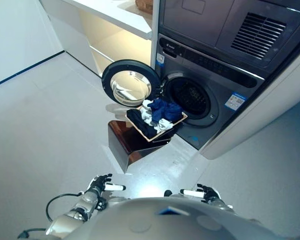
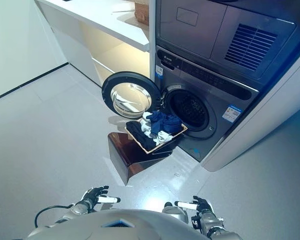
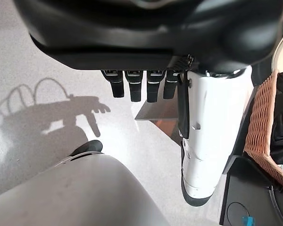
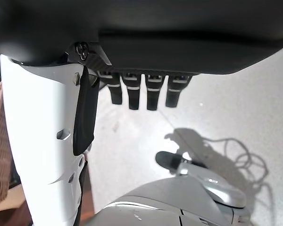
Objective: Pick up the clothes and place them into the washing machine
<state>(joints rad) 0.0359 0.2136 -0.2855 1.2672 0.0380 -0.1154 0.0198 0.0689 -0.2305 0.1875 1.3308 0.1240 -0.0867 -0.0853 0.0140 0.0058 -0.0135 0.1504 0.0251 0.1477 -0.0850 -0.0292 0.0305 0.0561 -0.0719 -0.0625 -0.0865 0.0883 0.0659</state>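
Observation:
Dark blue and white clothes (image 1: 163, 110) are piled in a wicker basket (image 1: 168, 129), which sits tilted on a dark brown stand (image 1: 124, 146) right in front of the washing machine (image 1: 221, 86). The machine's round door (image 1: 128, 83) is swung open to the left, and the dark drum (image 1: 190, 98) shows. My left hand (image 1: 100, 186) and right hand (image 1: 208, 192) hang low near my body, well short of the basket. Both are open and empty, with straight fingers (image 3: 141, 87) (image 4: 146, 92) in the wrist views. An edge of the basket (image 3: 262, 123) shows past the left thumb.
A second appliance (image 1: 230, 22) is stacked on the washing machine. A white counter with shelves (image 1: 107, 17) runs along the wall at its left, and a white panel (image 1: 262, 112) flanks its right. Grey floor (image 1: 50, 125) lies between me and the stand.

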